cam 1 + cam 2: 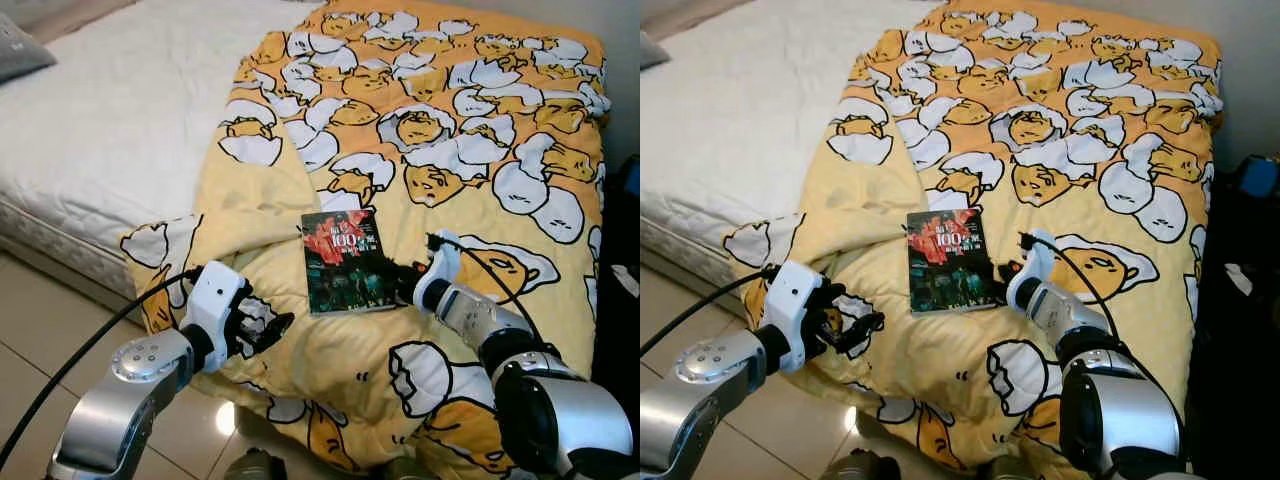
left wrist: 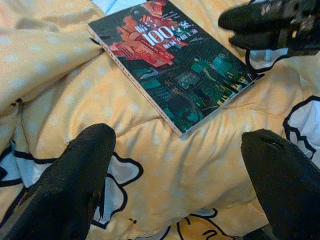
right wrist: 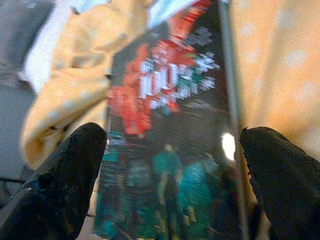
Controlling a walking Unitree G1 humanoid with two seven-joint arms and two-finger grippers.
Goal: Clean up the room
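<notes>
- The blanket [image 1: 440, 150] is yellow, with a pattern of white eggshells and orange-yellow cartoon faces.
- The book [image 1: 345, 260] has a dark cover with red and teal-green parts and white letters.
- The mattress [image 1: 120, 110] is white.
- The floor [image 1: 30, 330] has pale beige tiles.

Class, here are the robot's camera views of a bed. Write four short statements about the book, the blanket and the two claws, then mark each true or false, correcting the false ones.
1. The book lies flat on the yellow blanket. True.
2. The right claw is at the book's edge with its fingers open. True.
3. The left claw is gripping the book. False: it is open, apart from the book, above the blanket.
4. The blanket covers the whole mattress. False: white mattress shows bare beside it.
</notes>
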